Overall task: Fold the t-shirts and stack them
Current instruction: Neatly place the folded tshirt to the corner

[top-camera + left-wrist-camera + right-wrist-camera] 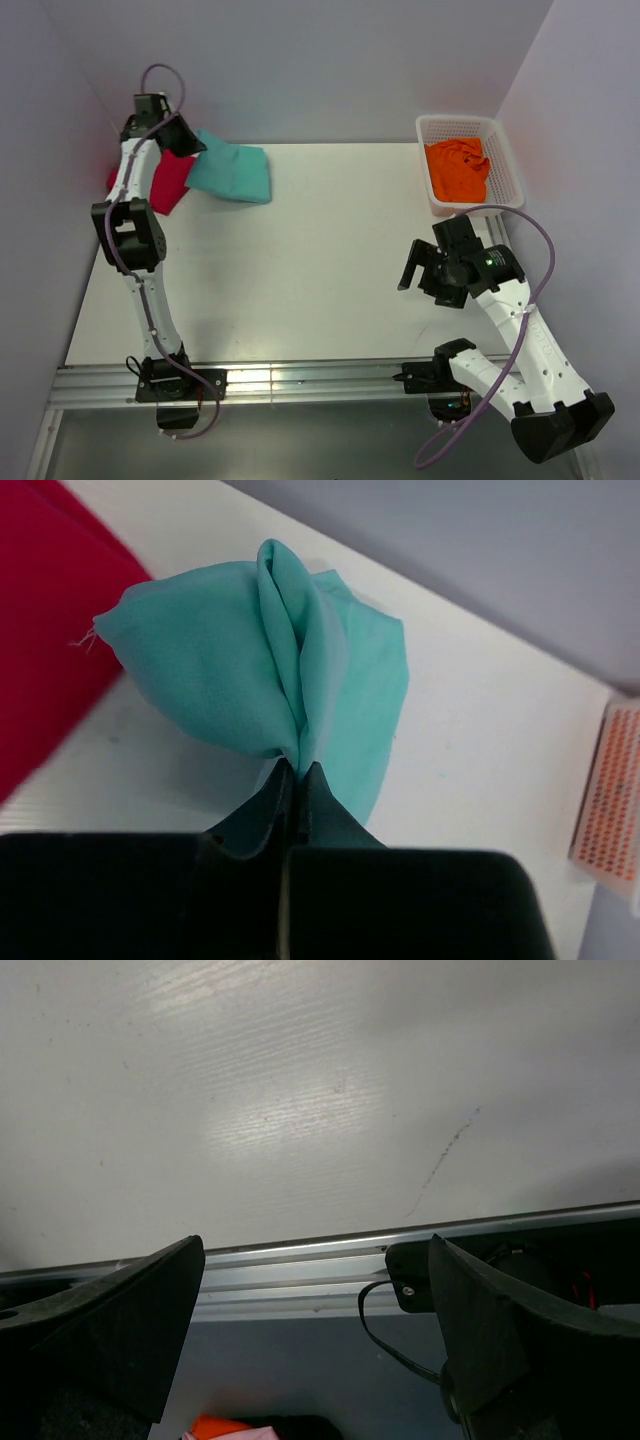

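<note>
Far left back corner of the table: the crimson-red t-shirt lies flat there, partly hidden behind my left arm in the top view. Just right of it is my left pincer, closed tight on the teal-green t-shirt. The wrist view shows the left pincer with its fingers pressed together on a bunched-up fold of the teal-green t-shirt, so the cloth puckers up toward me while the rest of it hangs from the fingers. Its left edge is close to the crimson-red t-shirt; I can't tell if it touches it. The middle of the table is bare white. Further right, near the front edge, my right pincer hangs above the table with nothing in it. On its own camera the right pincer has its fingers wide apart, just table and the metal rail between them. In the far right corner the orange t-shirt sits crumpled inside the white mesh basket, well apart from the other two.
</note>
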You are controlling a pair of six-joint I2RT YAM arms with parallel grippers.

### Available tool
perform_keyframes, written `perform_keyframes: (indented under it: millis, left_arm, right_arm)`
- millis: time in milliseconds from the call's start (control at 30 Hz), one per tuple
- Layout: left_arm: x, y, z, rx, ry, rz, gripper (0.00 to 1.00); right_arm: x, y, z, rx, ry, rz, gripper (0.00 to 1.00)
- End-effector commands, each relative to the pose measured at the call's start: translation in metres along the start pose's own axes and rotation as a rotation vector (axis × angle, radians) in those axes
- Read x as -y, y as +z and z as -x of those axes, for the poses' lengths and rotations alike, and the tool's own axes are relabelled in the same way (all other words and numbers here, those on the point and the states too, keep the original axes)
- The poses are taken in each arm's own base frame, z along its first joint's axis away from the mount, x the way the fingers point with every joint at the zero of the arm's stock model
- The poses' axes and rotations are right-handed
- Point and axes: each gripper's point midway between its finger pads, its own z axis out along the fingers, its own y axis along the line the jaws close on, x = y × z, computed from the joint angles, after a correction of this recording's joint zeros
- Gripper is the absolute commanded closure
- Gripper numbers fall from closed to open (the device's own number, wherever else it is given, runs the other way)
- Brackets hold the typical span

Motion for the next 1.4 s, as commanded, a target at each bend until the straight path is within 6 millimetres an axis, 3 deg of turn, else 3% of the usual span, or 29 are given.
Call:
perform_keyframes:
  millis: [0, 67, 167, 233, 300, 333, 367, 400, 433, 567, 667, 700, 733, 867, 900, 933, 967, 1000, 1033, 1100, 1133, 1167, 1200, 1233, 1300, 1367]
  left_arm:
    - [-0.026, -0.04, 0.069, 0.124, -0.083, -0.099, 1.0]
    - [-0.062, -0.053, 0.095, 0.175, -0.145, -0.101, 1.0]
    - [-0.106, -0.062, 0.117, 0.218, -0.223, -0.105, 1.0]
    - [-0.134, -0.064, 0.126, 0.239, -0.262, -0.101, 1.0]
    - [-0.147, -0.062, 0.129, 0.244, -0.28, -0.098, 0.96]
    - [-0.155, -0.056, 0.126, 0.238, -0.29, -0.084, 0.87]
    - [-0.161, -0.054, 0.123, 0.224, -0.305, -0.084, 0.59]
    - [-0.168, -0.047, 0.118, 0.209, -0.315, -0.076, 0.41]
    - [-0.171, -0.047, 0.118, 0.21, -0.318, -0.062, 0.02]
    - [-0.185, -0.06, 0.122, 0.237, -0.325, 0.018, 0.01]
    - [-0.183, -0.089, 0.136, 0.294, -0.327, 0.041, 0.01]
    - [-0.175, -0.107, 0.143, 0.321, -0.316, 0.039, 0.01]
    - [-0.18, -0.113, 0.137, 0.312, -0.332, 0.058, 0.0]
    - [-0.168, -0.147, 0.112, 0.272, -0.314, 0.08, 0.01]
    - [-0.143, -0.18, 0.116, 0.325, -0.27, 0.065, 0.0]
    - [-0.157, -0.174, 0.085, 0.289, -0.307, 0.11, 0.01]
    - [-0.152, -0.187, 0.082, 0.327, -0.294, 0.117, 0.0]
    - [-0.125, -0.222, 0.083, 0.396, -0.251, 0.101, 0.01]
    - [-0.126, -0.221, 0.057, 0.366, -0.25, 0.11, 0.01]
    - [-0.096, -0.254, 0.036, 0.427, -0.203, 0.093, 0.01]
    - [-0.074, -0.256, 0.023, 0.417, -0.163, 0.061, 0.0]
    - [-0.067, -0.261, 0.014, 0.435, -0.154, 0.09, 0.0]
    - [-0.056, -0.267, -0.01, 0.414, -0.138, 0.089, 0.01]
    - [-0.045, -0.262, -0.027, 0.391, -0.127, 0.108, 0.01]
    - [-0.053, -0.262, -0.049, 0.392, -0.154, 0.199, 0.01]
    - [-0.056, -0.27, -0.052, 0.412, -0.183, 0.244, 0.01]
  right_arm:
    - [0.006, 0.006, -0.008, -0.022, 0.013, -0.019, 0.0]
    - [0.007, 0.01, -0.013, -0.039, 0.02, -0.012, 0.0]
    - [0.009, 0.012, -0.021, -0.059, 0.024, -0.009, 0.0]
    - [0.011, 0.014, -0.024, -0.068, 0.021, -0.012, 0.0]
    - [0.014, 0.017, -0.027, -0.077, 0.02, -0.019, 0.0]
    - [0.015, 0.018, -0.029, -0.083, 0.02, -0.024, 0.0]
    - [0.015, 0.019, -0.03, -0.087, 0.022, -0.021, 0.0]
    - [0.013, 0.019, -0.031, -0.091, 0.022, -0.013, 0.0]
    - [0.012, 0.018, -0.03, -0.09, 0.022, -0.008, 0.0]
    - [0.008, 0.014, -0.023, -0.075, 0.008, -0.001, 0.0]
    - [0.006, 0.013, -0.019, -0.055, -0.001, 0.009, 0.0]
    - [0.005, 0.013, -0.018, -0.051, -0.004, 0.013, 0.0]
    - [0.002, 0.012, -0.016, -0.042, -0.006, 0.031, 0.0]
    - [-0.014, 0.005, -0.005, -0.009, -0.028, 0.101, 0.0]
    - [-0.018, 0.002, -0.002, -0.004, -0.044, 0.115, 0.0]
    - [-0.026, -0.008, 0.007, 0.02, -0.054, 0.142, 0.0]
    - [-0.031, -0.01, 0.011, 0.009, -0.063, 0.148, 0.0]
    - [-0.035, -0.015, 0.015, 0.017, -0.093, 0.16, 0.0]
    - [-0.044, -0.027, 0.026, 0.054, -0.111, 0.192, 0.0]
    - [-0.051, -0.035, 0.035, 0.088, -0.15, 0.216, 0.0]
    - [-0.057, -0.042, 0.043, 0.122, -0.166, 0.241, 0.0]
    - [-0.059, -0.043, 0.046, 0.137, -0.174, 0.248, 0.0]
    - [-0.061, -0.044, 0.049, 0.146, -0.19, 0.256, 0.0]
    - [-0.063, -0.043, 0.051, 0.155, -0.202, 0.265, 0.0]
    - [-0.063, -0.038, 0.052, 0.151, -0.218, 0.257, 0.0]
    - [-0.062, -0.031, 0.051, 0.148, -0.227, 0.256, 0.0]
